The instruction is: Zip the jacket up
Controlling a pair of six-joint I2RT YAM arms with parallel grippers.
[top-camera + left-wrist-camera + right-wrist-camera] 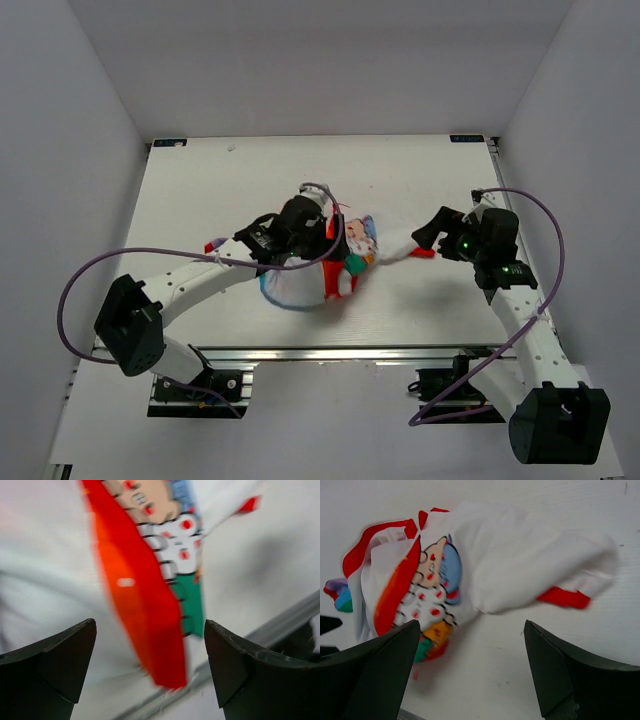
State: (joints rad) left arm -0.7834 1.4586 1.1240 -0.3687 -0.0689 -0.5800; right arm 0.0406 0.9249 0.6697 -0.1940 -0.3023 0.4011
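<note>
Between the two arms, the left gripper (150,625) hung with jaws apart over blurred red and white fabric, probably the front opening edge of the jacket (500,565). No zipper could be made out. The right gripper (471,630), also spread wide, hovered beside its red-cuffed sleeve (565,597). The jacket lay crumpled on the table (220,180).

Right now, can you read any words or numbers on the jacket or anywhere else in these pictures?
No text can be read anywhere.
The jacket: only a cartoon figure shows, with no letters or numbers.
Two small dark tags at the far corners of the table: too small to read.
</note>
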